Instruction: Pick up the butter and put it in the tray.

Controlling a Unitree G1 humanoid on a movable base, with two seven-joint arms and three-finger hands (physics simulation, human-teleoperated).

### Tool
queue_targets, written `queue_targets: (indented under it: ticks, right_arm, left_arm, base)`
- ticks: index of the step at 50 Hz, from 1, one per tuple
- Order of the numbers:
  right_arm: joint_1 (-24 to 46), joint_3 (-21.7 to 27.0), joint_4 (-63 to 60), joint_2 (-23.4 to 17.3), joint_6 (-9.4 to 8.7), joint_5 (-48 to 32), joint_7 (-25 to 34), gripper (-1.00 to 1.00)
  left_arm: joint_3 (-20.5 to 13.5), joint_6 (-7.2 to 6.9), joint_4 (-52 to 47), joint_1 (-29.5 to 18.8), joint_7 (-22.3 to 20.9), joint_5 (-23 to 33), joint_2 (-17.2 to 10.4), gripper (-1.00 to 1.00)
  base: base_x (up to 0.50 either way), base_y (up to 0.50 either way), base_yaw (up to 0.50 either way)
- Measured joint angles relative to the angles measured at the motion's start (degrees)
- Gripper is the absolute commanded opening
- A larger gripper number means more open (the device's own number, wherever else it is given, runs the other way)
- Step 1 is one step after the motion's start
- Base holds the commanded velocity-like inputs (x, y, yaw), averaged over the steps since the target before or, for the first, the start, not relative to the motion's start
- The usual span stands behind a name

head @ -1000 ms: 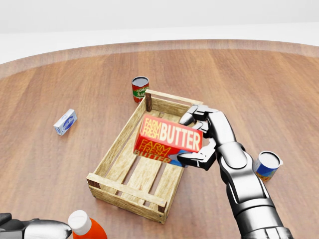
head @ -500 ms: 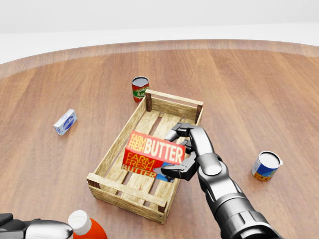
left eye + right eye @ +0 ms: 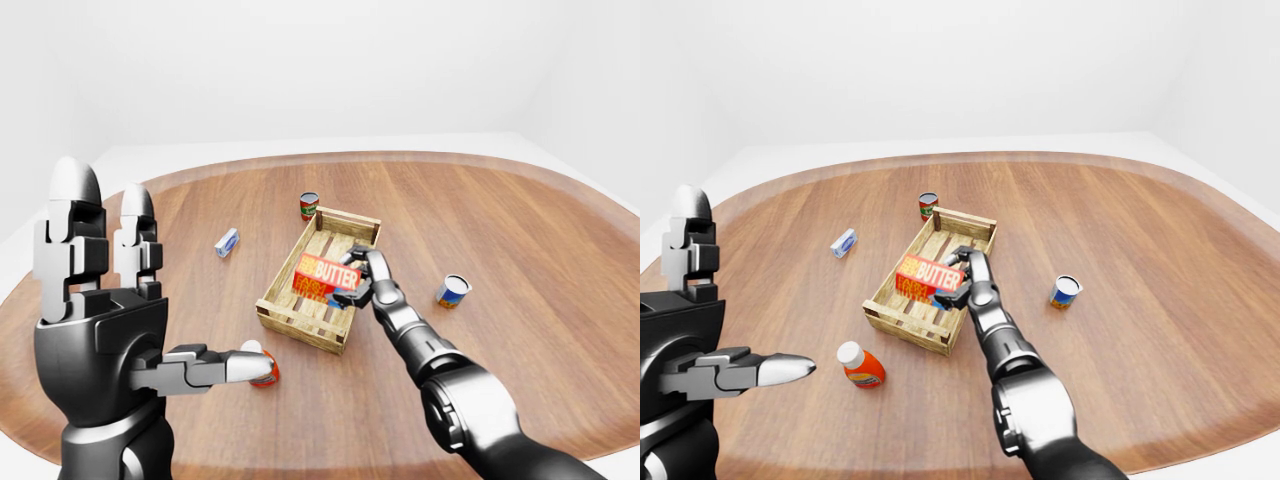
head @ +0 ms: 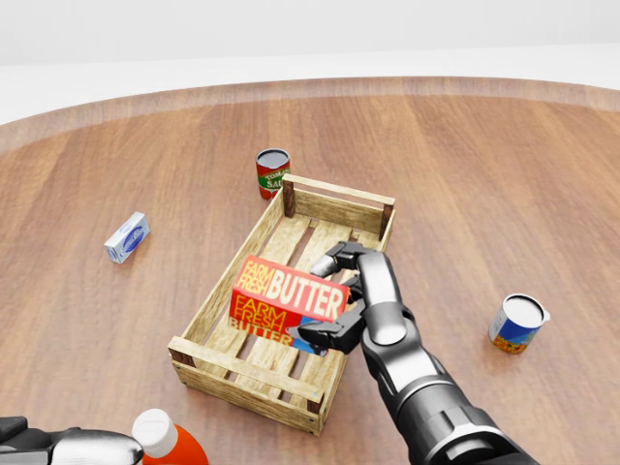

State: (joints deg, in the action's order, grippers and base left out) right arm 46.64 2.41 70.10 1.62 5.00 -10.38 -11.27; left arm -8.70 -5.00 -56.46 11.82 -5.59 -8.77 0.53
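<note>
Right hand (image 4: 339, 302) is clamped on the butter (image 4: 288, 297), which sits low inside the tray (image 4: 225, 366), near its middle. I'd lower until it seats on the slats, then release; keep it level. Left hand (image 3: 105, 330) is open and empty. Round wooden table (image 4: 504, 174), plain white room.

A round wooden table (image 4: 504, 165) carries everything, and near its middle in the head view sits a slatted wooden tray (image 4: 218, 300), its long axis running from about 7 o'clock to 1 o'clock. Just off the tray's 12 o'clock corner stands a red can (image 4: 272, 173); a small blue-and-white carton (image 4: 127, 237) lies well apart at 9 o'clock. A blue can (image 4: 518, 324) stands at 3 o'clock — an orange bottle with a white cap (image 4: 165, 441) at 7 o'clock.
</note>
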Motion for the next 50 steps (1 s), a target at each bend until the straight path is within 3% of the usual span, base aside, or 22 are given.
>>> queue_targets:
  ticks: [20, 50]
  right_arm:
    - [0.96, 0.32, 1.06, 1.09, 0.00, -2.34, -8.04, -1.00]
    - [-0.78, 2.14, 3.02, 3.46, 0.00, -6.06, -11.76, -1.00]
  left_arm:
    - [-0.08, 0.00, -0.26, 0.03, -0.02, -0.19, 0.02, 1.00]
    - [-0.61, 0.00, 0.01, -0.29, -0.02, -0.74, -0.07, 1.00]
  base:
    - [0.00, 0.00, 0.00]
    - [0.00, 0.00, 0.00]
